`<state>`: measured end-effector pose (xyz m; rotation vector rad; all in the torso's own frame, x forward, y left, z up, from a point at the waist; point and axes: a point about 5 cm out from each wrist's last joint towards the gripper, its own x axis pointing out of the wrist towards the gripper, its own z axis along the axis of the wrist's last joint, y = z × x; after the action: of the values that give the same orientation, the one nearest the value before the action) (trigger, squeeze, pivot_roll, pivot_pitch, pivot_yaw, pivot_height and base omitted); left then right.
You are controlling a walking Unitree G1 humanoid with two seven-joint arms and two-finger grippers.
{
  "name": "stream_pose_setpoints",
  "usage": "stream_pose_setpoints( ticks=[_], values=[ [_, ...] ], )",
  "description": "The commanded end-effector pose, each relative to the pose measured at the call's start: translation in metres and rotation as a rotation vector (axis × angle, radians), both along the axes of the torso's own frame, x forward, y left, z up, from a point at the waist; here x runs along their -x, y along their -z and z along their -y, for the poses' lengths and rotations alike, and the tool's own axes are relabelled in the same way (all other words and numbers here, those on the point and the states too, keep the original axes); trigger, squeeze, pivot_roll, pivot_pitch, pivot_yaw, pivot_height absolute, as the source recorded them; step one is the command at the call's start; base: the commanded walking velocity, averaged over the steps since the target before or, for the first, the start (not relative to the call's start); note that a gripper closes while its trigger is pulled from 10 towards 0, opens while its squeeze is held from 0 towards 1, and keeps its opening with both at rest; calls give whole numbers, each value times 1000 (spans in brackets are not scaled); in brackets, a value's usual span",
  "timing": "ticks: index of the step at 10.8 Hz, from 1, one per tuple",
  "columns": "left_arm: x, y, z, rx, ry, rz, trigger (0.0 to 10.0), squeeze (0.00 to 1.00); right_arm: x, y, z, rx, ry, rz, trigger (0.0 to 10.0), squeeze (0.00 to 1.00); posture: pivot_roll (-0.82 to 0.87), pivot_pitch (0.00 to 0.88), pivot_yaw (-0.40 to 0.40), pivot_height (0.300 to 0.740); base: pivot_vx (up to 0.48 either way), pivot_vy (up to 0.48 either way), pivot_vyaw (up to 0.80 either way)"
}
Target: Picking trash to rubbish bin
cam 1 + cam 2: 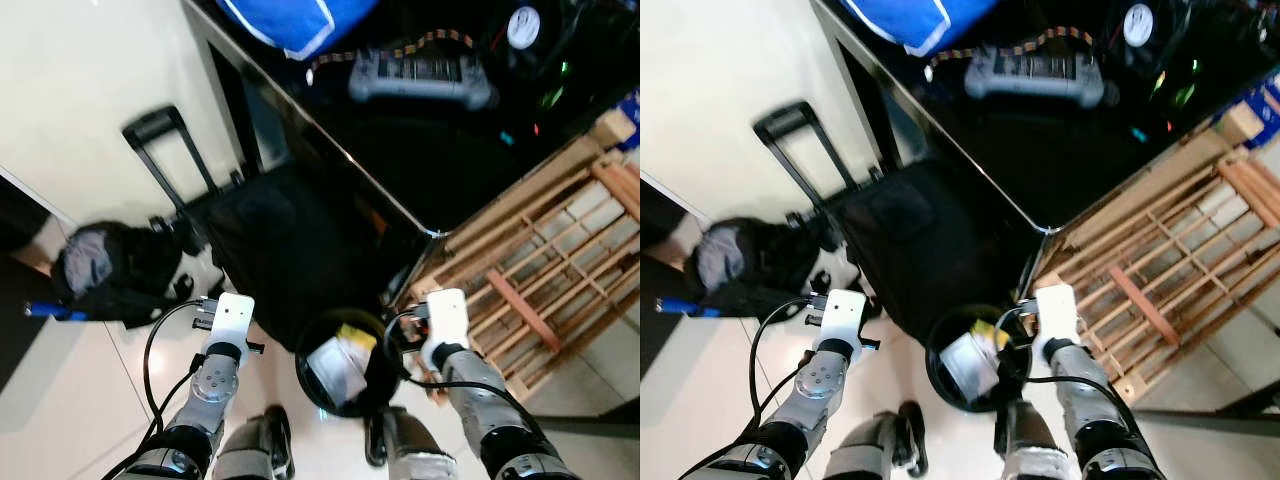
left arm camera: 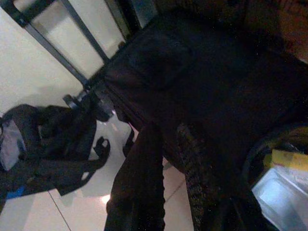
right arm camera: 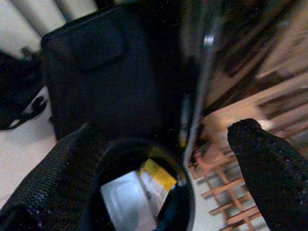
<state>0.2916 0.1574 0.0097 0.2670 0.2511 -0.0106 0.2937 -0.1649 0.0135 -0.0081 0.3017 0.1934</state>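
While the right gripper [image 3: 159,159] hangs with jaws spread wide and empty, trash [image 3: 132,197] lies in the bin [image 1: 305,375] below.

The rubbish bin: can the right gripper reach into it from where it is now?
Probably yes. The right gripper hangs open well above and to the right of the rubbish bin, whose open mouth shows the trash inside, with nothing between them.

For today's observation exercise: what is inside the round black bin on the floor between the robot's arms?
Inside the black bin lie a pale, whitish wrapper or container and a yellow piece beside it. Anything beneath them, and the bin's bottom, is covered.
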Motion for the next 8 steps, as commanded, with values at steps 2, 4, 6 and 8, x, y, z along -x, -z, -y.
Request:
stream_pose_setpoints(
  ticks=[2,4,6,8],
  values=[
    [4,4,-3,-4,-20,-12,10000,0,3,5,4,0,33,-15,10000,0,-43,177,57,740,0,0,0],
    [3,2,-3,2,-25,-1,10000,0,-1,-1,6,-2,62,25,10000,0,-44,158,56,740,0,0,0],
    [-4,-7,-2,25,-19,54,10000,0,-11,-17,17,-2,127,121,10000,0,-47,144,54,740,0,0,0],
    [-6,-9,0,28,-21,63,10000,0,-14,-20,19,4,141,125,10000,0,-45,149,49,740,0,0,0]
  ],
)
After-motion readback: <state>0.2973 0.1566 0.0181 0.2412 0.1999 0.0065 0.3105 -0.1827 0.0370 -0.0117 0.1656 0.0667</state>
